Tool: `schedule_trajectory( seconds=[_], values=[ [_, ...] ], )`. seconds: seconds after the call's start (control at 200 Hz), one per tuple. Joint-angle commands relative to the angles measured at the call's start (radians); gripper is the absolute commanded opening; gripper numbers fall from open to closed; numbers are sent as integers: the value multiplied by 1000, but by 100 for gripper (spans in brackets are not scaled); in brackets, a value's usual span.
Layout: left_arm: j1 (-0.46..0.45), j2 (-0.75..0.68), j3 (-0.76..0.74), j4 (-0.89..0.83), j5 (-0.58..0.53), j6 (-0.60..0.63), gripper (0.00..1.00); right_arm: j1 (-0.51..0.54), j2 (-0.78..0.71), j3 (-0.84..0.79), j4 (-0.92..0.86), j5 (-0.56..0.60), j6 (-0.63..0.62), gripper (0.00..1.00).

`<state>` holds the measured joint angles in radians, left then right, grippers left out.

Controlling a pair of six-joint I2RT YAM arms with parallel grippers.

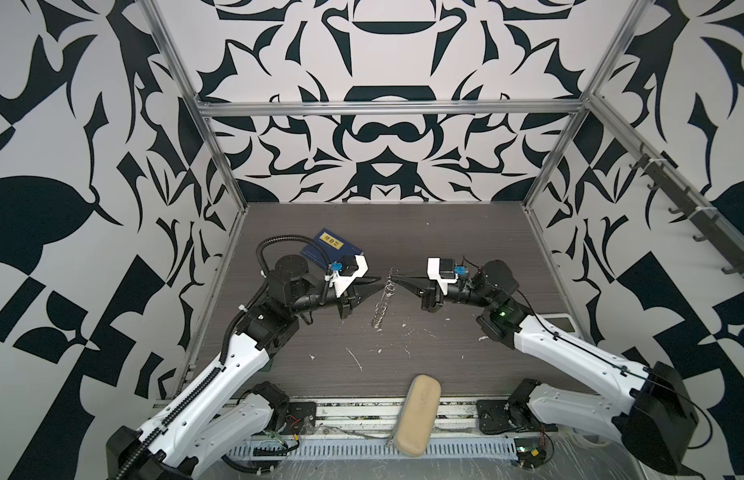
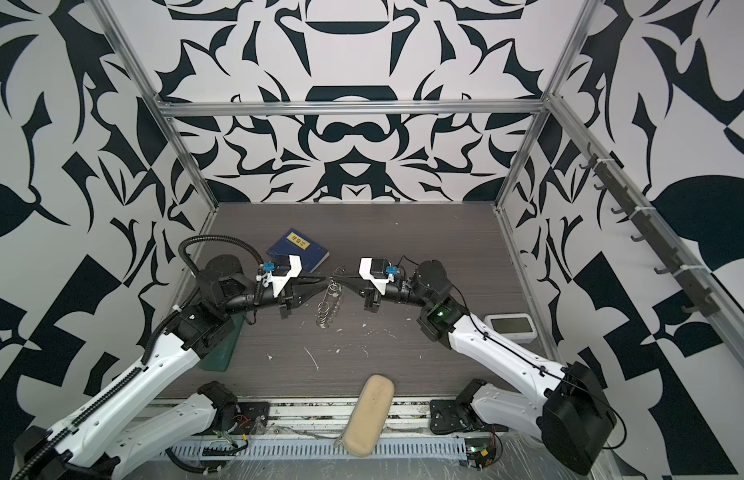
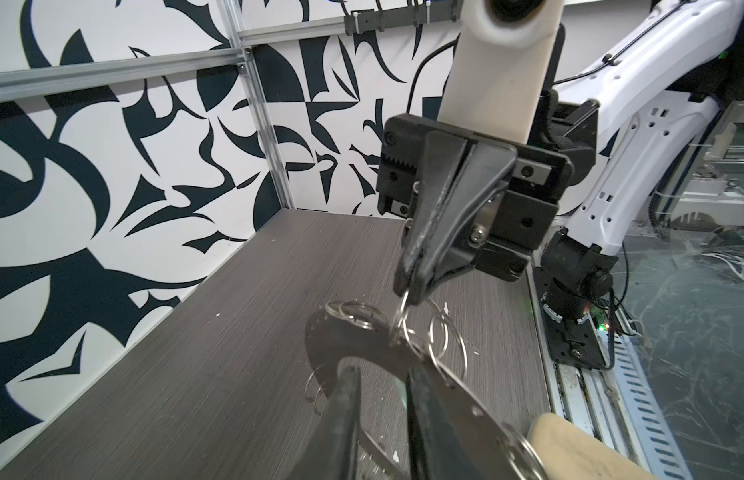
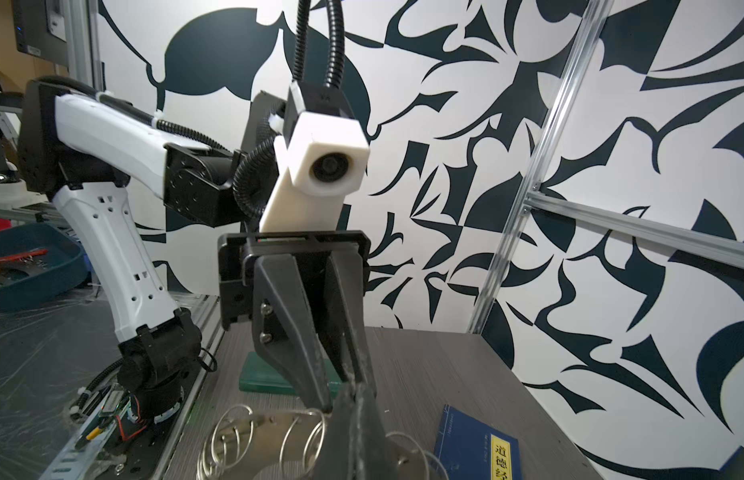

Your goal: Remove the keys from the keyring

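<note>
Mid-frame in both top views the keyring (image 1: 384, 301) hangs edge-on btw the two hands. Its lower end is well clear of the bench (image 1: 445, 232). R hand (image 3: 411, 291) is clamped tight on one split ring (image 3: 403, 309) at the rim, centre of the L wrist view, and carries the whole keyring. L hand (image 3: 382, 374) sits at bottom centre of that view, fingers slightly apart, tips up against the keyring near its big hole. Nothing seen btw them, so no grip yet, I'd judge. As for the keys, can't make them out in any view; prob. hidden behind the keyring or the fingers.

Step in hand, as I read it: L hand lining up for a hold while R steadies.

To do it well:
- Keep R clamp firm, no wrist twist, else the keyring swings & rings tangle.
- Bring L tips onto the keys, not the rim or an empty ring.
- Close fully before pulling.
- Work round the coil in small moves; thin wire will likely slip under a straight yank.
</note>
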<state>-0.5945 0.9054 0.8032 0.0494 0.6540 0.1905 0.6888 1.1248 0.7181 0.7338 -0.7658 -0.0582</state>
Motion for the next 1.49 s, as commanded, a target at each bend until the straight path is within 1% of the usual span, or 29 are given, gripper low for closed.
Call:
schedule_trajectory(
  seconds=[0.0, 0.405, 0.55, 0.645, 0.7, 0.8, 0.88, 0.91, 0.98, 1.005, 1.045, 1.145, 1.245, 1.41, 1.49],
  values=[
    [4, 5, 5, 60, 61, -35, 21, -2, 0, 7, 131, -28, 56, 0],
    [4, 32, 17, 92, 81, -49, 18, 0, 24, 34, 142, -76, 101, 0],
    [4, 41, 25, 93, 77, -46, 12, 0, 33, 47, 142, -94, 114, 0],
    [4, 41, 29, 90, 67, -34, 0, 0, 32, 46, 126, -98, 109, 0],
    [4, 38, 34, 71, 67, -11, 0, 0, 25, 41, 115, -94, 100, 0],
    [4, 25, 40, -1, 68, 88, 0, 0, 6, 35, 73, -85, 84, 0],
    [4, 13, 63, -92, 36, 158, 0, 0, -21, 52, -53, -71, 37, 0],
    [4, 15, 86, -149, 23, 191, 0, -1, -34, 63, -120, -62, 5, 9],
    [4, 33, 146, -296, -13, 273, 0, -1, -60, 82, -237, -42, -53, 22],
    [4, 41, 164, -336, -22, 291, 0, -2, -67, 83, -259, -34, -67, 25],
    [4, 54, 191, -396, -34, 325, 0, -3, -77, 85, -285, -25, -79, 27],
    [1, 77, 231, -492, -62, 383, 0, -8, -85, 100, -343, -30, -104, 28],
    [-8, 96, 259, -556, -98, 420, 0, -9, -71, 113, -357, -49, -102, 28],
    [-66, 147, 331, -702, -217, 476, 0, -9, -24, 144, -378, -77, -100, 28],
    [-85, 163, 345, -734, -247, 481, 0, -9, 1, 151, -367, -91, -97, 28]
  ],
)
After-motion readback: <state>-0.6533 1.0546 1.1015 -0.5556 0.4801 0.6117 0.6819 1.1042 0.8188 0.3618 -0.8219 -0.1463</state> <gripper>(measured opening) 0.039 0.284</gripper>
